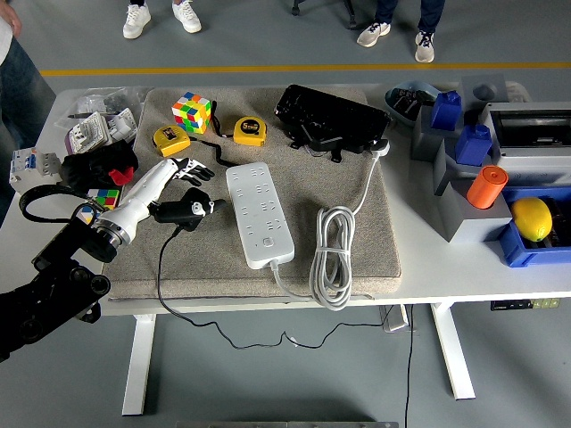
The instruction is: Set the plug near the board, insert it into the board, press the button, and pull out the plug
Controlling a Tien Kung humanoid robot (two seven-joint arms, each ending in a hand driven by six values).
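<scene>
The white power strip (pixel 259 212) lies lengthwise on the beige mat (pixel 357 259), its button (pixel 265 241) near the close end. The black plug (pixel 181 211) is in my left hand just left of the strip, its light prongs pointing toward the strip. Its black cord (pixel 161 267) runs down over the table's front edge. My left hand (pixel 187 171) hovers with its fingers spread, and the plug sits between them. The right arm is out of view.
A coiled white cable (pixel 330 254) lies right of the strip. Behind are two yellow tape measures (pixel 171 140), a Rubik's cube (pixel 191 111) and a black device (pixel 332 119). Blue bins (pixel 526 236), an orange cylinder (pixel 486 187) and a lemon (pixel 532 218) fill the right. A person (pixel 13 71) stands at far left.
</scene>
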